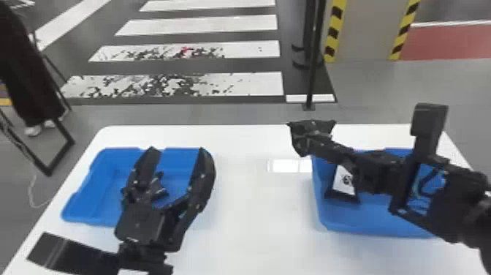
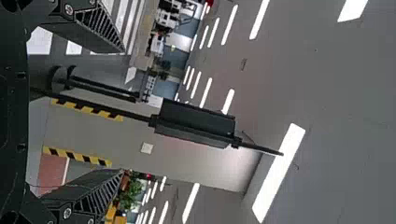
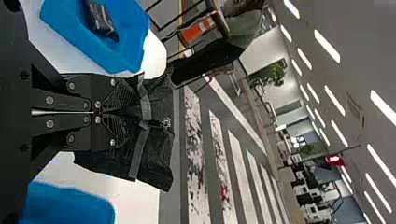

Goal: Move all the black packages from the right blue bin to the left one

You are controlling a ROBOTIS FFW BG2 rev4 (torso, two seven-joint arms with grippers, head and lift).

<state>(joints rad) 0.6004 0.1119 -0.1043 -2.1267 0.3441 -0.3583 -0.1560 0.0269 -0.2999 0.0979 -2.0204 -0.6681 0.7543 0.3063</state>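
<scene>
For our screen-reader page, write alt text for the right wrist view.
The robot's right hand grips a grey-banded black package over a white table. One blue bin holds another black package; part of a second blue bin shows.

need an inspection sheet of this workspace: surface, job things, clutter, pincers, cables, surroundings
surface: white table, glare patch
job's things: held package; dark package in left bin; white-labelled package in right bin
clutter: nothing seen
grippers: left pincer open; right pincer clamped on held package
cables: thin pale cable left of table
surroundings: white-striped floor, black post, pillar with yellow-black edging
</scene>
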